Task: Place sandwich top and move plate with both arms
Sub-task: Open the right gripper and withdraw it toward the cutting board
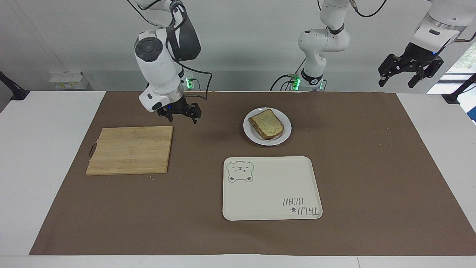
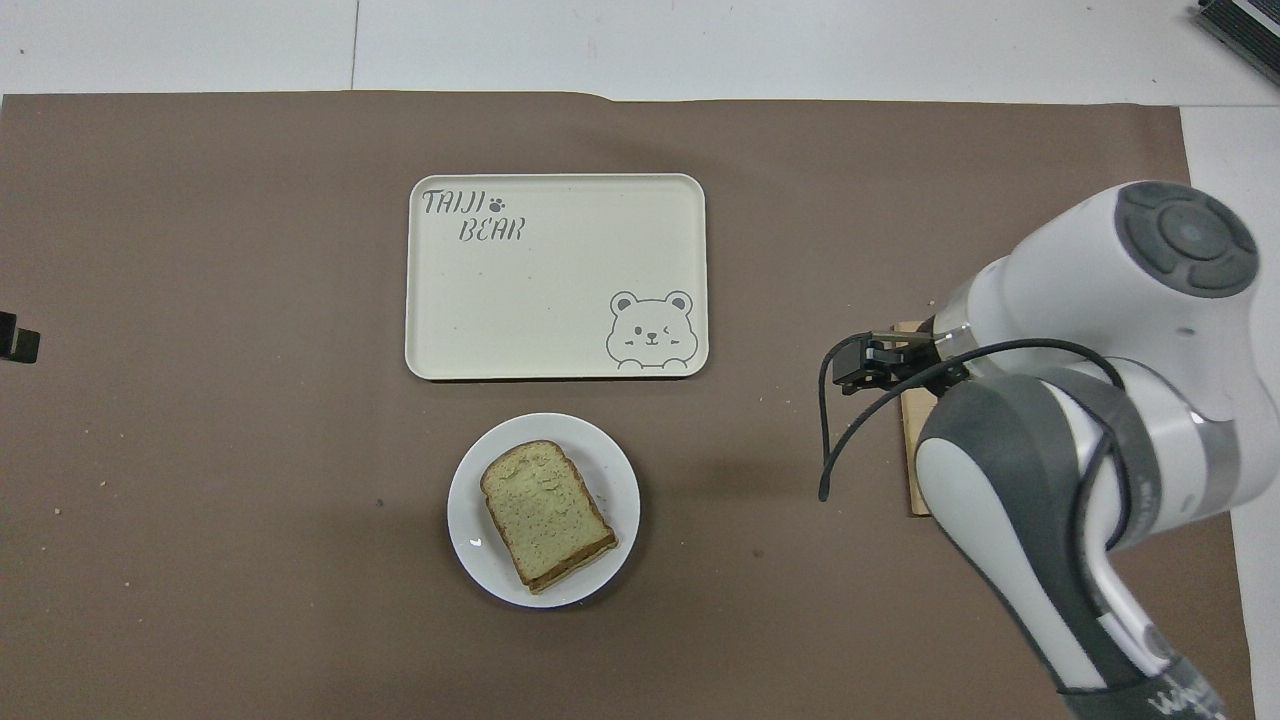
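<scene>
The plate (image 1: pixel 267 126) is seen nearer the robots than the tray (image 1: pixel 272 188), with the bread slice (image 1: pixel 266 124) lying on it. The right gripper (image 1: pixel 180 113), jaws spread and empty, hangs beside the cutting board (image 1: pixel 131 150). The left gripper (image 1: pixel 411 71), raised and spread open past the table's end, is shown in full only from the facing camera.

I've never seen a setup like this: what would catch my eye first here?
Probably the sandwich top sitting on the small white plate mid-table, with a bear-printed tray farther from the robots. The right pincer hangs open, holding nothing, above the brown mat beside the wooden cutting board; the left pincer waits high off the table's end.
</scene>
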